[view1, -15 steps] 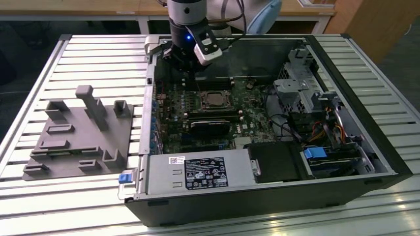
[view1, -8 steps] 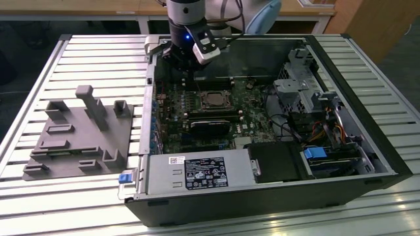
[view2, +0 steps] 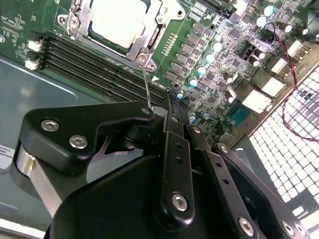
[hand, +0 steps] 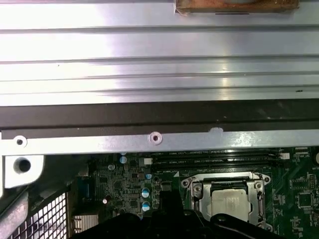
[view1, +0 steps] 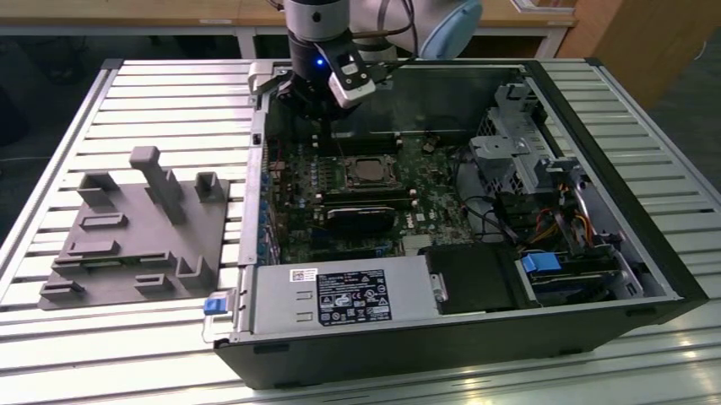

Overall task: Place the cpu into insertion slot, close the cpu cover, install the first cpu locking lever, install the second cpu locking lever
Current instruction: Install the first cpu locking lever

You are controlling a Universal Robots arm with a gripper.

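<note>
Second wrist view, right up close: the gripper (view2: 159, 108) shows its fingers (view2: 170, 127) pressed together, and a thin wire locking lever (view2: 146, 87) runs up to meet their tips. Pinched or merely touched, I can't tell.

— How will that lever handle?

— My read is stiff spring wire, light, smooth and slippery, likely to push back. It's best taken near its free end, right at the fingers, where the leverage is greatest.

— And just past the fingers?

— The lever's foot sits at a corner of the cpu cover (view2: 82, 22), a thin silver frame that lies flat, by the look of it. Through its window there's the cpu (view2: 118, 20), pale face up, seated in the insertion slot (hand: 206, 201).

— So the chip is in.

— It looks so in both wrist views. It's light and rigid, and I'd judge it fragile underneath, so a thing to hold by the edges, never the face. Seated as it is, the frame covers those edges.

— Farther out?

— Beside the fingers run the black memory slots (view2: 99, 69), and beyond the socket spreads the green motherboard (view2: 224, 55). In the exterior view the gripper hangs inside the open computer case (view1: 642, 261). The socket is near the fingers and below them, and the grey power supply (view1: 338, 295) is well apart from them.
</note>
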